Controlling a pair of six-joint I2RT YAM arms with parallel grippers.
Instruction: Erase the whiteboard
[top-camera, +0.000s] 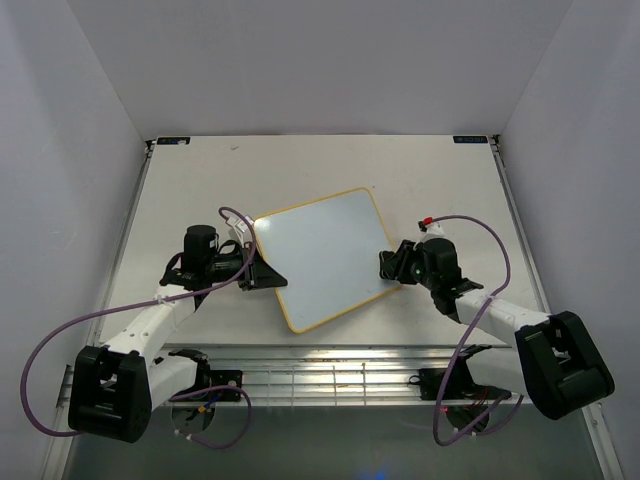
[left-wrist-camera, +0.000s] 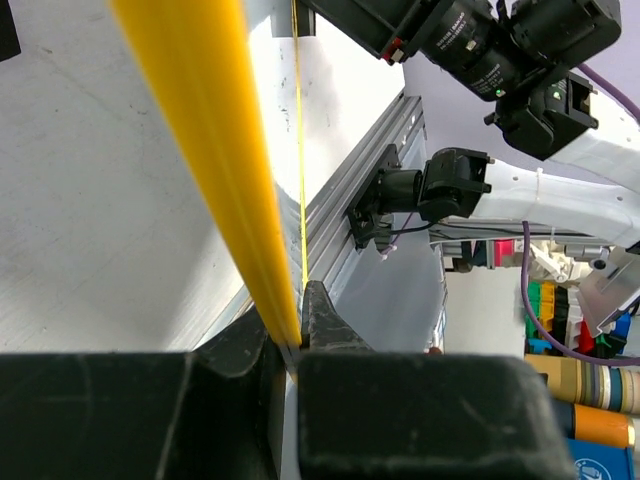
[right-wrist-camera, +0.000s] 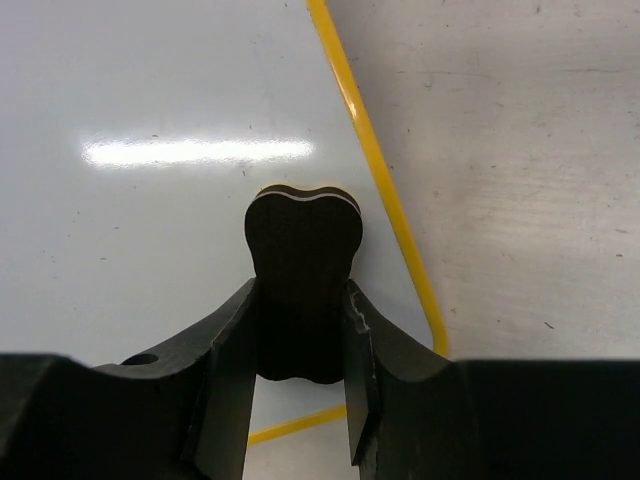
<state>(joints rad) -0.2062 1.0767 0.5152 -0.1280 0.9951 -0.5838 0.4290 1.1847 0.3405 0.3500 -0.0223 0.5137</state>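
Centred on the table (top-camera: 190, 190), the whiteboard (top-camera: 325, 258) lies skewed, its face blank as far as I can see. My left gripper (top-camera: 262, 270) is closed on the yellow frame (left-wrist-camera: 215, 150) at the board's left edge, steadying it. My right gripper (top-camera: 386, 266) pinches the black eraser (right-wrist-camera: 303, 240), held over the board's right corner, just inside the frame. Step judged: late wiping. Next move: sweep the eraser across any remaining marks without overrunning the edge.

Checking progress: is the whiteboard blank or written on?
Blank: the whiteboard face looks plain white from above, and the right wrist view shows only glare around the eraser.
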